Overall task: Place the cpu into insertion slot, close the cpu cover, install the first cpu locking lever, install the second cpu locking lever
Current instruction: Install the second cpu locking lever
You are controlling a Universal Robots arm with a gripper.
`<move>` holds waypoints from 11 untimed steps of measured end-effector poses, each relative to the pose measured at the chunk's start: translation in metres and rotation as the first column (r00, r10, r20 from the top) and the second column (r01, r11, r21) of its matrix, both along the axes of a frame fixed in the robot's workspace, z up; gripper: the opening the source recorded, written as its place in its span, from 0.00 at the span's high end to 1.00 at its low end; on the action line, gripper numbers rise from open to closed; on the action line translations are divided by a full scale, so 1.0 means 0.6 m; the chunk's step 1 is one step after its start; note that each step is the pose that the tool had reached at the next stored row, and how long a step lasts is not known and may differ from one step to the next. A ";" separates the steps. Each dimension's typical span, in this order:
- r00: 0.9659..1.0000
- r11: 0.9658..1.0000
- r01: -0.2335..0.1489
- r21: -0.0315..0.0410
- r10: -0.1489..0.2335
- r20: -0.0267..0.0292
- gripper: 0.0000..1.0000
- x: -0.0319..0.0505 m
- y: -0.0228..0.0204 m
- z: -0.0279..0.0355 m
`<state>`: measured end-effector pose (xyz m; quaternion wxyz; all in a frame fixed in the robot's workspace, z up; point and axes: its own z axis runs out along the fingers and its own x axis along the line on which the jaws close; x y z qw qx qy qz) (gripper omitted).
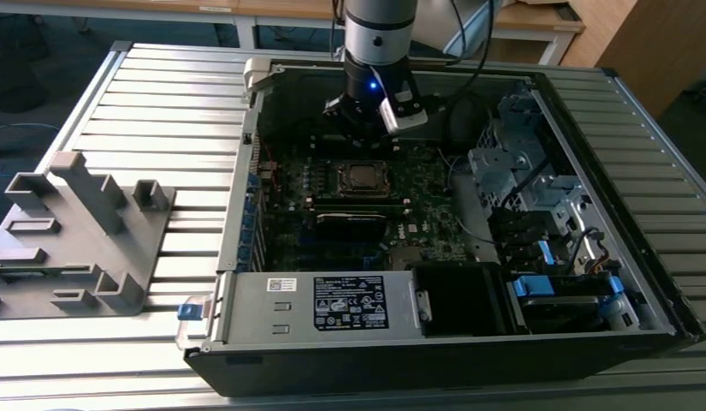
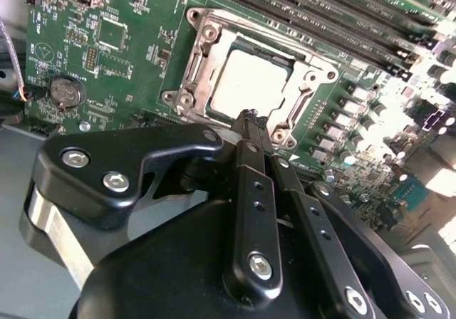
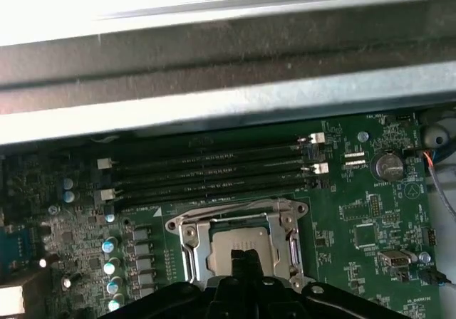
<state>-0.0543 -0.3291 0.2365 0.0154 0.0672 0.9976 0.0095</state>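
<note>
Nearest in the exterior view, one labelled power supply (image 1: 329, 304) lies in the open case. Beyond it one cpu (image 1: 361, 178) sits in its socket, one cpu cover (image 2: 201, 57) flat around it. The single hand (image 2: 251, 116) hovers over the socket's edge, fingers pressed together, empty; four memory slots (image 3: 206, 168) lie beyond

The exterior view looks steeply down from well above the open computer case (image 1: 233, 248), with the power supply (image 1: 347, 304) nearest the camera and the cpu cover (image 1: 364, 178) farther in. Both wrist views sit close over the motherboard (image 2: 107, 27) (image 3: 370, 212), looking past the gripper (image 2: 248, 118) (image 3: 246, 258) at the cpu cover (image 2: 198, 45) (image 3: 187, 237) from opposite sides. All three views share that cover and the board around it.
</note>
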 end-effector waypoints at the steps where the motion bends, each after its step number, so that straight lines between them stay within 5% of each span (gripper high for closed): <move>1: 1.000 1.000 0.000 0.000 0.000 0.000 0.90 0.001 -0.0011 0.000; 7: 1.000 1.000 0.000 0.000 0.000 0.000 0.90 0.014 -0.0029 0.000; 11: 1.000 1.000 0.000 0.000 0.000 0.000 0.90 0.017 -0.0102 0.000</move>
